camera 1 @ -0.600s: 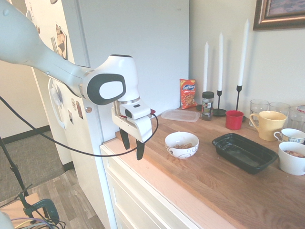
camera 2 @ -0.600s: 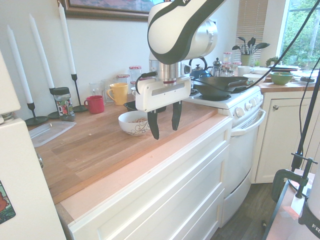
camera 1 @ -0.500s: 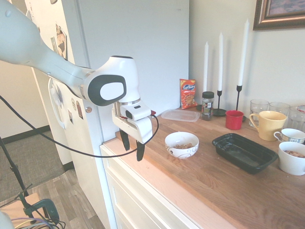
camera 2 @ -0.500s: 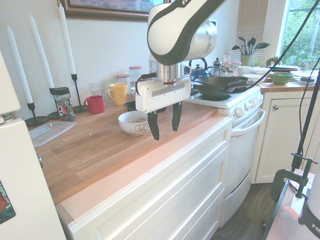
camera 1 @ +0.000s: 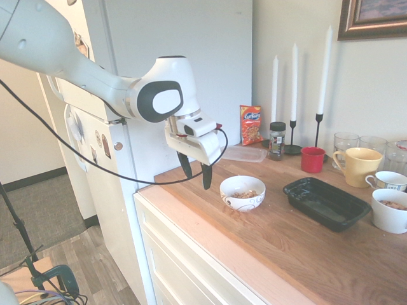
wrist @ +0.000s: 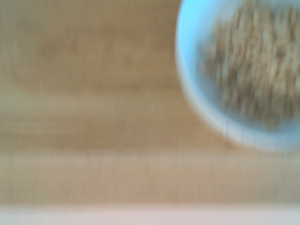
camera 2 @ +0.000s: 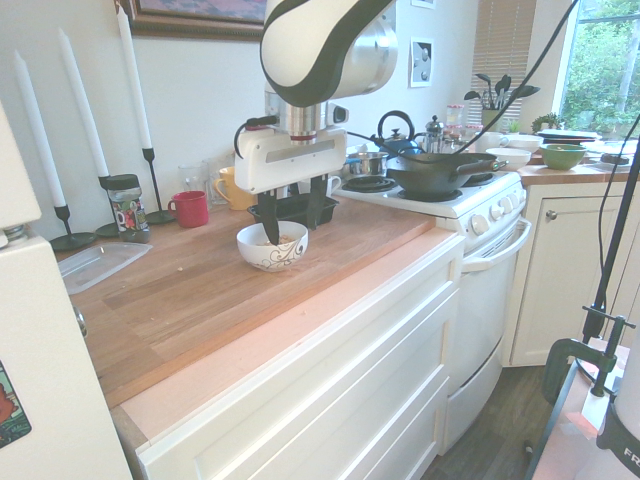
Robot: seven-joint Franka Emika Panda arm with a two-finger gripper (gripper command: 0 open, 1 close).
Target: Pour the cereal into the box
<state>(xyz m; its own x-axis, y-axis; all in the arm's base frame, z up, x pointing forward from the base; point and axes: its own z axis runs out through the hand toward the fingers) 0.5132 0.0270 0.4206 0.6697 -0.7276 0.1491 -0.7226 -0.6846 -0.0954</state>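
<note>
A: So what's the gripper [camera 1: 198,173] doing?

B: Pointing straight down, fingers spread wide, nothing in them. It hangs above the wooden counter [camera 1: 299,238], just beside the white bowl [camera 1: 242,192].

A: And the cereal?

B: The cereal [wrist: 255,56] sits in that bowl: small tan crunchy bits, a loose low heap, blurry in the wrist view.

A: The box?

B: The box [camera 1: 326,202] is a shallow glossy black tray with rounded corners, on the far side of the bowl from the gripper, near it but not touching.
</note>
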